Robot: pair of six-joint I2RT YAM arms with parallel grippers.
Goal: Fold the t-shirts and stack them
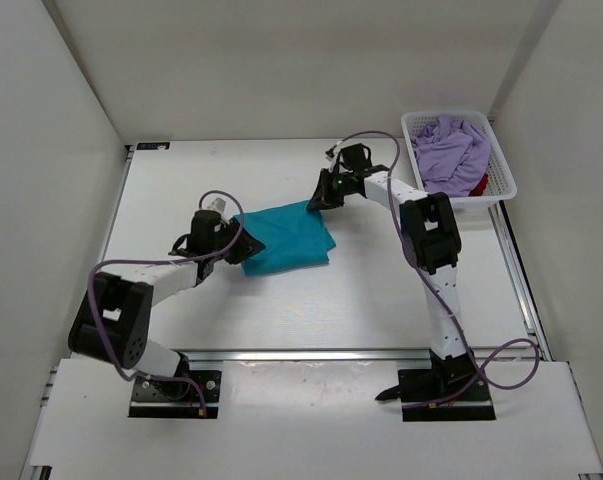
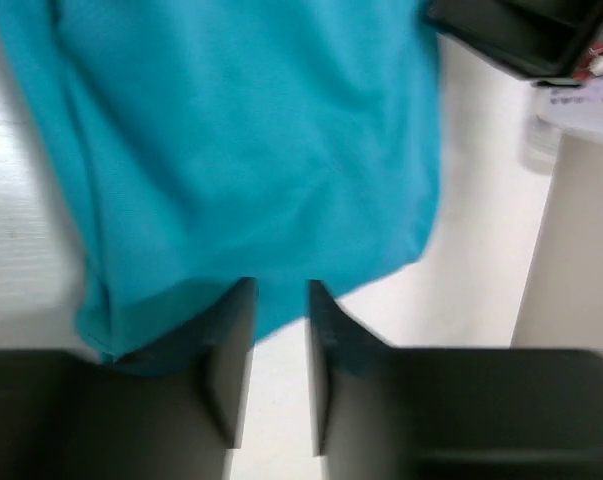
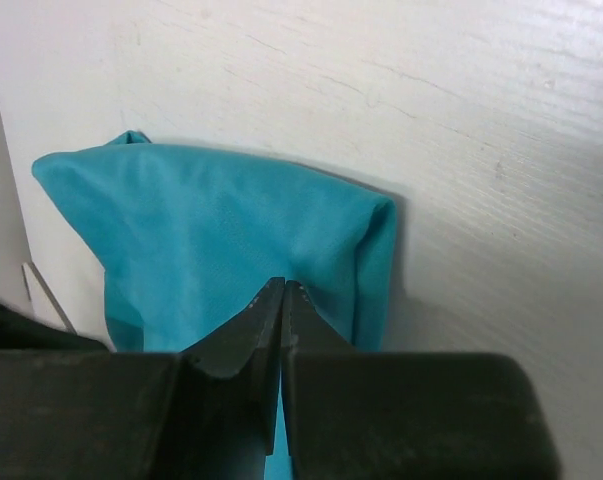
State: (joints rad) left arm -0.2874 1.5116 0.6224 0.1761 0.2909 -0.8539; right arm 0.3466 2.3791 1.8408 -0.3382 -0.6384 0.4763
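Folded teal-turquoise cloth t-shirt [image 1: 281, 238] at centre of white table [image 1: 381, 300]: light, limp, non-fragile. Right gripper [image 3: 283, 285] shut just above far right corner. Left gripper [image 2: 281, 290]: jaws apart at left edge. Best hold judged: corners, all layers.

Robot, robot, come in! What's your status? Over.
Right claw shut just above teal t-shirt corner. Left claw open at its other edge. Purple t-shirt in basket. Nothing blocking.

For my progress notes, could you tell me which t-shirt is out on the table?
The teal t-shirt; the lavender t-shirt and red t-shirt lie in the basket.
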